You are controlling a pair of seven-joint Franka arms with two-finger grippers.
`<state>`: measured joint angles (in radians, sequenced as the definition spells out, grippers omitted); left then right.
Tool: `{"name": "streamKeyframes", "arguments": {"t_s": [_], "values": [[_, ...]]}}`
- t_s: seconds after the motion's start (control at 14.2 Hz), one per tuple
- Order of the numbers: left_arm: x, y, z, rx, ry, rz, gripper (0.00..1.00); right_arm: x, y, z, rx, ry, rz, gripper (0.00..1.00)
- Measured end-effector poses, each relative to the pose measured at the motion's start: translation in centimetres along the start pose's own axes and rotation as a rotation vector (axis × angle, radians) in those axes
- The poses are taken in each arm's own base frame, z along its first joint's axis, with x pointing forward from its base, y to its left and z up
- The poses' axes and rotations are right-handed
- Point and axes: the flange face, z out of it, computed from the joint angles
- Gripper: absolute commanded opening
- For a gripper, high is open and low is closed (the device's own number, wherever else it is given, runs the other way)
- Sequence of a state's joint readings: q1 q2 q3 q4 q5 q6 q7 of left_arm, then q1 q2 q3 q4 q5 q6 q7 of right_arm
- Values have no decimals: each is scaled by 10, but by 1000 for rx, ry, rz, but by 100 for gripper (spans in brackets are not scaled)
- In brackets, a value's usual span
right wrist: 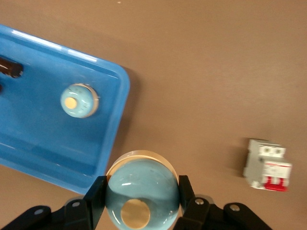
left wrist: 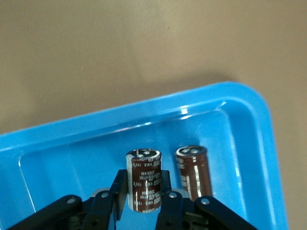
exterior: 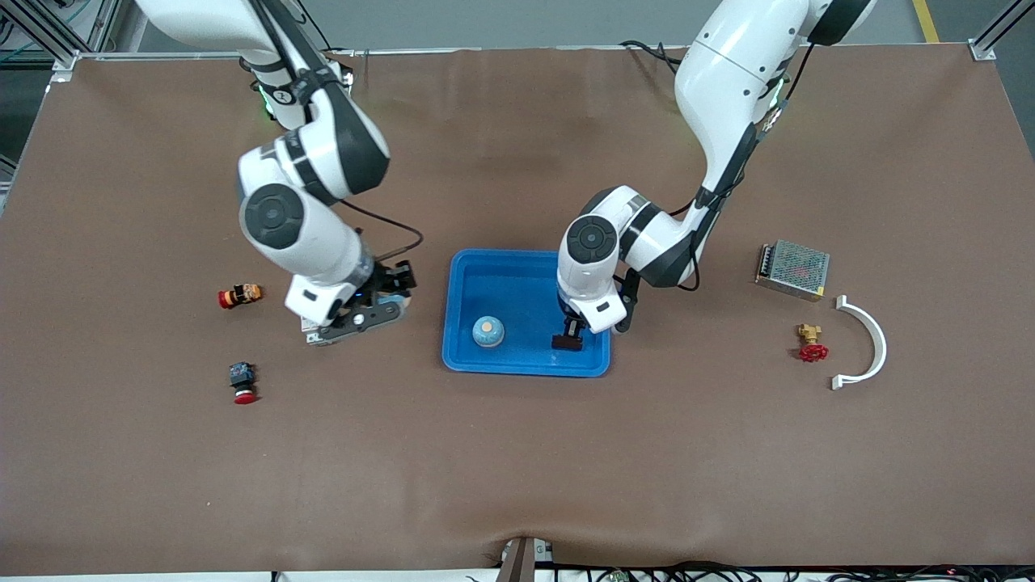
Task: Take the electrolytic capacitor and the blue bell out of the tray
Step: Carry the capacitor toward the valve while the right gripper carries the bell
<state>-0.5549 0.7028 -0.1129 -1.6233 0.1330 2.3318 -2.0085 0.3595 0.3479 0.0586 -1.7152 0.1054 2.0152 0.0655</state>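
We find the left hand over the blue tray, clamped on a capacitor; a second capacitor lies in the tray beside it. The right hand grips a bell over the counter just beside the tray. Another bell sits in the tray.

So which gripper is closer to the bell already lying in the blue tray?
Left, narrowly. The left gripper, shut on a capacitor, is inside the blue tray beside that bell. The right gripper, holding a second bell, is outside the tray's rim.
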Motion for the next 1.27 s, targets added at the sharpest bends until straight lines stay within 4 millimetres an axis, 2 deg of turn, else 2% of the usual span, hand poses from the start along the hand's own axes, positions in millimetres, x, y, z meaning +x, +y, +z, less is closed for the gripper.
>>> {"name": "streamKeyframes", "arguments": {"t_s": [0.42,0.84,1.06,1.27], "values": [[27,17,-71,58,41,130,0,-1,85,-4,7,-18,-96,54],[56,21,-107,94,37,331,0,-13,183,-8,20,-18,-203,55],[79,21,-128,122,33,438,0,-21,217,-6,16,-24,-245,55],[107,24,-142,125,22,526,0,-32,243,8,16,-26,-281,55]]}}
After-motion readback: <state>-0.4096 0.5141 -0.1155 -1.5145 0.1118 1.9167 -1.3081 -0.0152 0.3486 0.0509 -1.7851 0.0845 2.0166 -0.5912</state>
